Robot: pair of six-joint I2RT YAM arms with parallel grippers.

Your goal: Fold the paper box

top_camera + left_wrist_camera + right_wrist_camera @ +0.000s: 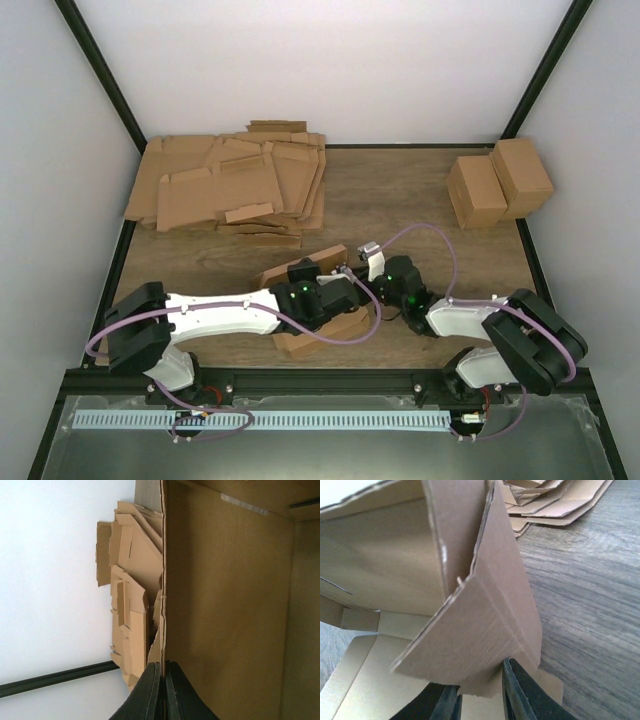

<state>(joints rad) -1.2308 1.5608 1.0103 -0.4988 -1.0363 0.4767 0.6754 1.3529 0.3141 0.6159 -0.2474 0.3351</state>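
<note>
Grippers meet over box point(322, 342), which sits on table point(410, 205) at near centre, just ahead of arm bases, half raised with walls up and flaps loose

Left gripper point(162, 669) is closed almost flat on edge of one upright wall: black fingers point(150, 690) pressed to either face, thin cardboard edge pinched between them

Right gripper point(479, 692) is at the right, jaws part closed, one finger on each face of a slanted end flap; flap is loose between them as far as wrist view shows

From above, both grippers are close together near box's middle

Box is plain brown cardboard, matt, with faint ribbing across flap and slightly ragged cut edges; a short pale strip point(241, 503) runs on inner wall. A flat panel of it lies below raised wall

Table is dark grey-brown wood grain

Farther back, left: loose stack of flat die-cut sheets point(230, 185), same brown, overlapping and askew

Far right: two blocky closed cartons point(498, 182), touching side by side, well apart from box
</note>
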